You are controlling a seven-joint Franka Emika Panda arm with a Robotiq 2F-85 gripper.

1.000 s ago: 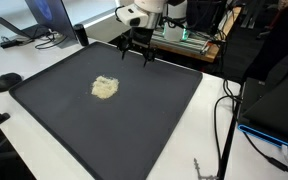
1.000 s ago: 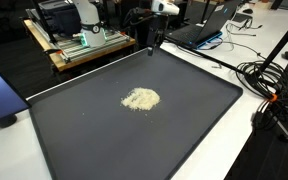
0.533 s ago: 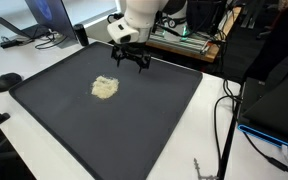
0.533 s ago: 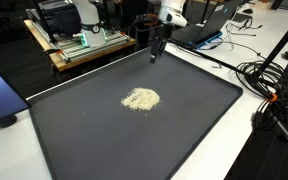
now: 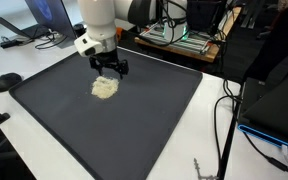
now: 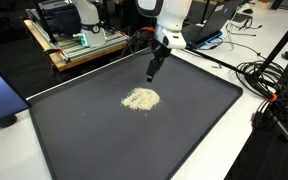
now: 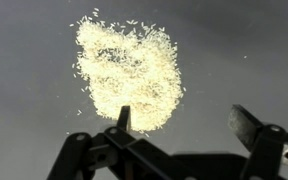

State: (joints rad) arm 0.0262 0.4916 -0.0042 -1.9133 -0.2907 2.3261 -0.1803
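The white arm (image 5: 99, 20) comes down from above in both exterior views, its last links folded forward over the wrist (image 6: 167, 38); the black gripper (image 5: 110, 70) hangs below the wrist, pointing downward with a slight tilt, held low; in the wrist view it enters from the bottom edge, its two dark fingers (image 7: 123, 118) standing well apart, the jaws spread with their tips free

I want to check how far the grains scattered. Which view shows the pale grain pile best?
The wrist view: the grain pile fills much of the picture from above, with single grains and strays visible. In both exterior views the pile is only a small pale patch on the dark mat.
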